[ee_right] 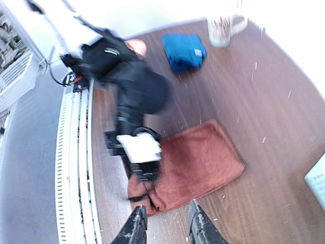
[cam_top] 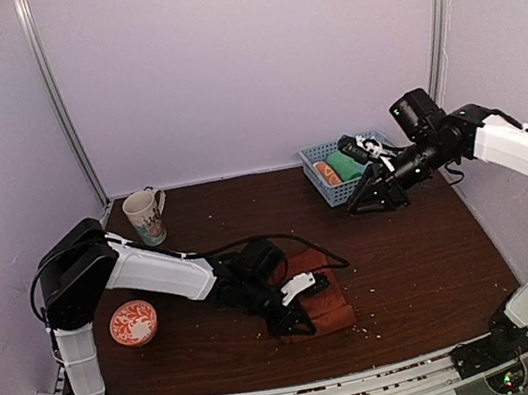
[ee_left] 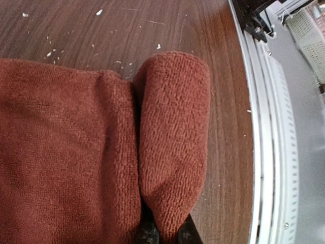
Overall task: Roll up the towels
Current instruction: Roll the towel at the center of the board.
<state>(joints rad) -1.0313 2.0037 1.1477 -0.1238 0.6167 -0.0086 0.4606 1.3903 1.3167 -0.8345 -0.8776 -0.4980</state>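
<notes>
The rust-brown towel (cam_top: 329,306) lies flat near the table's front edge, its long side running away from the rail. Its near end is folded up into a thick lip (ee_left: 172,137). My left gripper (cam_top: 295,320) is shut on that lip, and the cloth is pinched between its dark fingertips (ee_left: 148,235). The royal blue towel (ee_right: 184,51) lies folded by the mug in the right wrist view; the left arm hides it from the top camera. My right gripper (cam_top: 378,201) hovers high beside the basket, open with nothing between its fingers (ee_right: 136,226).
A blue basket (cam_top: 315,153) at the back right holds a green rolled towel (cam_top: 345,164) and an orange-and-white one (cam_top: 327,175). A patterned mug (cam_top: 146,217) stands at the back left. An orange patterned dish (cam_top: 133,323) sits front left. The metal rail (ee_left: 269,152) runs close beside the towel.
</notes>
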